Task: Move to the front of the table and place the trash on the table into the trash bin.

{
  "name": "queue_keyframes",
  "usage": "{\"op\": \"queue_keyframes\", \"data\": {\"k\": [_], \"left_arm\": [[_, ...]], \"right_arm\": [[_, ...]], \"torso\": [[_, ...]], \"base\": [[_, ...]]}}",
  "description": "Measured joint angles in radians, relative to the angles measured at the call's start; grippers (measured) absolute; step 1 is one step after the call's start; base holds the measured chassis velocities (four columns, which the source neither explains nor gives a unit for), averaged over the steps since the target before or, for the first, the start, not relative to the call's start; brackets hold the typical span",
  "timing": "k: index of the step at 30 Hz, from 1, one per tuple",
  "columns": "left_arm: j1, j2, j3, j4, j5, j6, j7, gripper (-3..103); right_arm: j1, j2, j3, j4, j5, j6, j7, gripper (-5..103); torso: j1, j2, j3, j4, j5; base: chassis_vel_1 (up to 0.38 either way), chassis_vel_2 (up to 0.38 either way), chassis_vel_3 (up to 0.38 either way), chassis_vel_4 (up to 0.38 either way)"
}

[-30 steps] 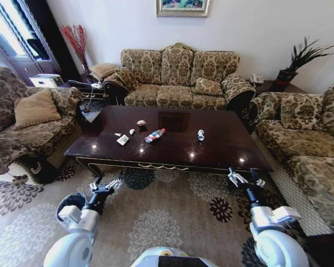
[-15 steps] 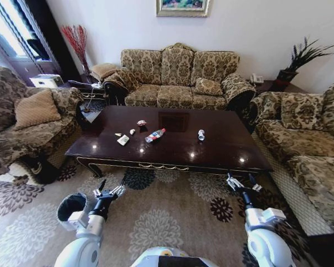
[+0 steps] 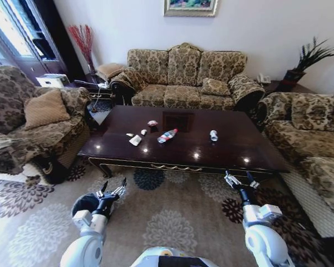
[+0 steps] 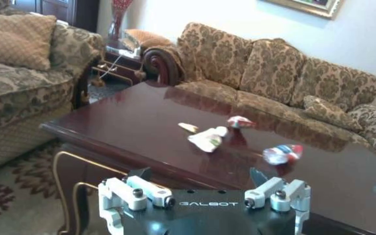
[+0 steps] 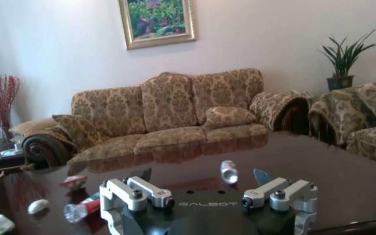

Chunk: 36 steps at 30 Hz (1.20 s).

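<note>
both grippers released, left gripper and right gripper short of desk. bottle ahead: light, slippery; grasp mid-body.

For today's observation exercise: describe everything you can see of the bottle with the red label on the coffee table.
The bottle with the red label is clear plastic and lies on its side, at an angle to the table's edges, on the glossy dark table near its middle. Paper scraps lie to its left and a small crushed bottle to its right. Nothing touches it but the tabletop.
</note>
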Motion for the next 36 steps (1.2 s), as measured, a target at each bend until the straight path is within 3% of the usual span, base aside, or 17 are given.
{"op": "queue_keyframes", "data": {"k": [9, 11, 15, 22, 28, 33, 36], "left_arm": [[0.001, 0.005, -0.006, 0.017, -0.019, 0.004, 0.003, 99], [0.002, 0.019, -0.018, 0.045, -0.022, 0.008, 0.005, 99], [0.011, 0.049, -0.033, 0.094, -0.006, 0.019, 0.013, 100], [0.033, 0.082, -0.037, 0.186, 0.045, 0.053, 0.031, 100], [-0.012, 0.149, -0.024, 0.365, 0.041, 0.085, 0.027, 97], [-0.085, 0.193, -0.010, 0.522, 0.023, 0.095, 0.015, 101], [-0.136, 0.211, -0.005, 0.602, 0.008, 0.098, 0.011, 97]], "right_arm": [[0.005, 0.008, -0.016, -0.009, 0.004, 0.044, 0.000, 100], [0.004, 0.011, -0.018, -0.008, 0.005, 0.060, 0.000, 100], [-0.007, 0.021, -0.017, 0.012, -0.020, 0.077, 0.000, 100], [-0.045, 0.029, -0.031, 0.015, -0.061, 0.155, 0.000, 100], [-0.064, 0.033, -0.035, 0.006, -0.073, 0.204, 0.000, 100], [-0.061, 0.044, -0.036, -0.015, -0.092, 0.225, 0.000, 100], [-0.062, 0.045, -0.036, -0.021, -0.102, 0.223, 0.000, 100]], "torso": [[0.000, 0.000, 0.000, -0.0004, -0.0015], [0.000, 0.000, 0.000, 0.0002, -0.0003], [0.000, 0.000, 0.000, -0.0001, -0.0023], [0.000, 0.000, 0.000, -0.0001, 0.0001], [0.000, 0.000, 0.000, -0.0003, -0.0005], [0.000, 0.000, 0.000, 0.0002, -0.0007], [0.000, 0.000, 0.000, -0.0001, -0.0010]], "base": [[0.340, 0.338, -0.345, -0.344], [0.309, 0.283, -0.255, -0.290], [0.164, 0.151, -0.140, -0.201], [-0.015, -0.020, 0.006, -0.006], [-0.023, -0.030, 0.009, 0.021], [0.000, 0.000, 0.000, 0.000], [0.000, 0.000, 0.000, 0.000]]}}
